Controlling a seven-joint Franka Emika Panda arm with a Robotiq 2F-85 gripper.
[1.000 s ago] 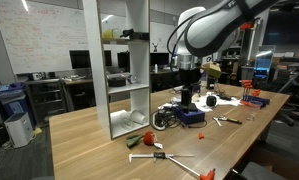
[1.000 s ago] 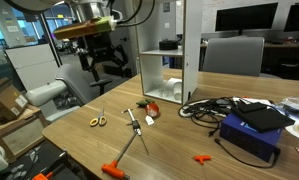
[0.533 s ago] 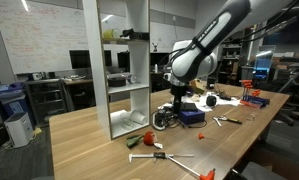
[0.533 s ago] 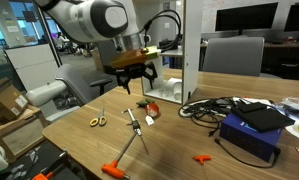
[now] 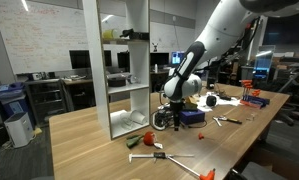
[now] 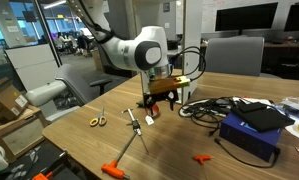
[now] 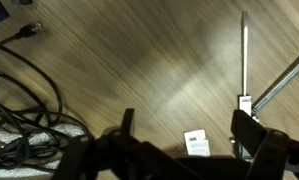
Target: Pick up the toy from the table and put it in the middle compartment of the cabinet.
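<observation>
Barely started: the toy point(image 5: 148, 137) sits on the counter point(image 5: 89, 145) by the cabinet point(image 5: 124, 70). Fingers point(image 7: 253, 135) are spread apart and empty, hovering near it. Grabbing and shelving it are both left to do.

Both exterior views are evenly, fairly brightly lit but soft. In the wrist view a pale sheen crosses the table point(image 7: 179, 70); the dark tool point(image 7: 186, 132) looks blurred.
</observation>
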